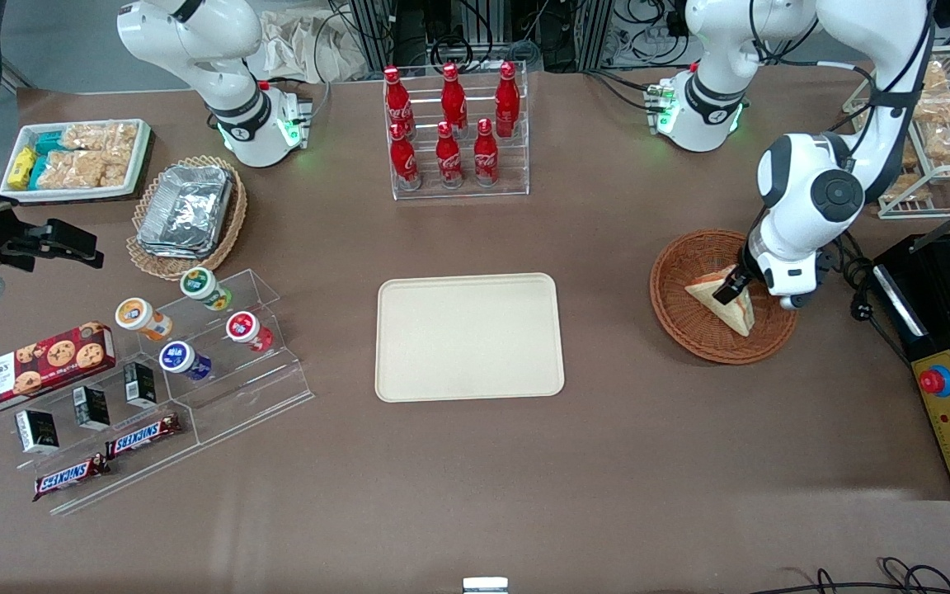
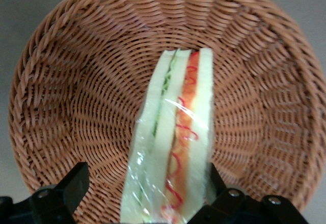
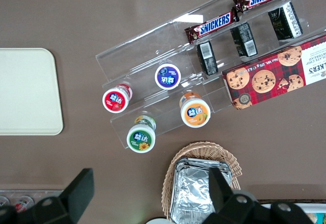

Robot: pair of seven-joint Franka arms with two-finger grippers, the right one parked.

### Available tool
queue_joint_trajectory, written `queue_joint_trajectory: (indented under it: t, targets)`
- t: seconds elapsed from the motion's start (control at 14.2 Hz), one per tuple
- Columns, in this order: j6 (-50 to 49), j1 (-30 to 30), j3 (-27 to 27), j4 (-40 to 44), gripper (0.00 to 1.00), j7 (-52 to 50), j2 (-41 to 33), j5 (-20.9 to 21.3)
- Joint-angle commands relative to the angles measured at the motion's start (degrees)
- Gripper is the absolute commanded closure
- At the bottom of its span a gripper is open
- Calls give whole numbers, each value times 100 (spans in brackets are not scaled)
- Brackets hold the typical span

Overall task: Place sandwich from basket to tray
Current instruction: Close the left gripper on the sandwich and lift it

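Note:
The sandwich, a plastic-wrapped white-bread wedge with red and green filling stripes, stands on edge in the reddish-brown woven basket toward the working arm's end of the table. My left gripper is lowered into the basket and open, its black fingers straddling the sandwich's near end. One finger touches the bread; a gap separates the other from the wrap. The cream tray lies bare at mid-table, apart from the basket.
An acrylic rack of red cola bottles stands farther from the front camera than the tray. A black control box with a red button and a wire snack rack flank the basket. Snack displays sit toward the parked arm's end.

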Motion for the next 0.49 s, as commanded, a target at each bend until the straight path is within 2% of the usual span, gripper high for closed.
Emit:
queue_joint_trajectory:
  t: [0.0,0.07,0.14,0.42]
  targets:
    - [581,90,-27,-194,24,-163,171,69]
    - [590,90,-27,-168,75,-163,207,69]
    - [590,81,-36,-124,100,-163,224,69]
    - [215,28,-159,384,100,-163,-12,69]
